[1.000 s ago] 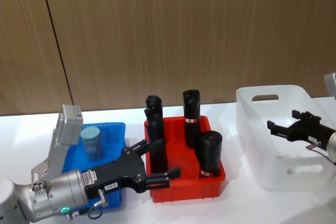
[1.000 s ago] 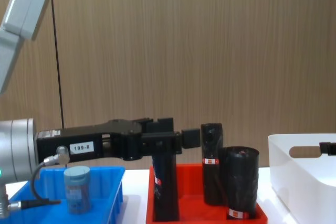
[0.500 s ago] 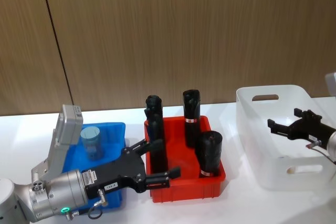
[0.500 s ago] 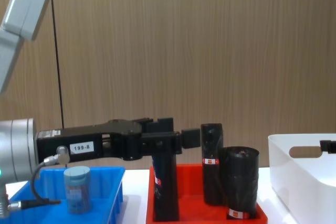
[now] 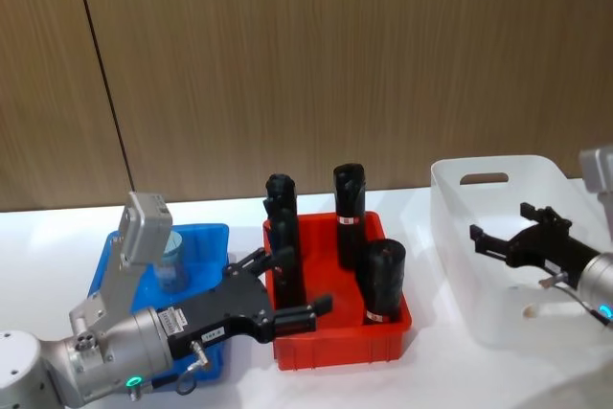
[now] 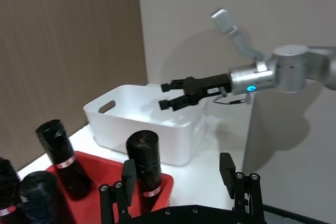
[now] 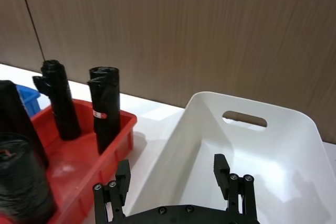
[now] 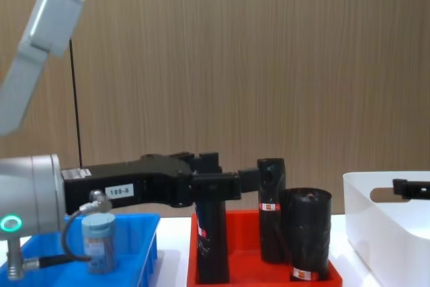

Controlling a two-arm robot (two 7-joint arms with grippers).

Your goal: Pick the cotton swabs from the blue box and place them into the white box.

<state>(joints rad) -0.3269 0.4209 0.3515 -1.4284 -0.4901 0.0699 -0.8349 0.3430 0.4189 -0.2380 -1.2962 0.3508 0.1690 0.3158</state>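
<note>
One cotton swabs tub (image 5: 173, 266) with a pale blue lid stands upright in the blue box (image 5: 209, 237) at the left; the chest view shows the tub (image 8: 99, 242) in front of the blue back wall. My left gripper (image 5: 293, 285) is open and empty, reaching from the blue box's near right corner over the red tray's left side (image 6: 177, 174). The white box (image 5: 458, 206) stands at the right. My right gripper (image 5: 501, 223) hovers open and empty above the white box's inside (image 7: 171, 171).
A red tray (image 5: 335, 352) with several upright black rolls (image 5: 381, 280) sits between the two boxes, directly under and beside my left gripper's fingers. A wood-panel wall closes the back. Bare white table lies in front of the white box.
My right gripper has moved a little to the left over the white box. My left arm's upper link has shifted right and the gripper edged slightly forward. The tub has not moved.
</note>
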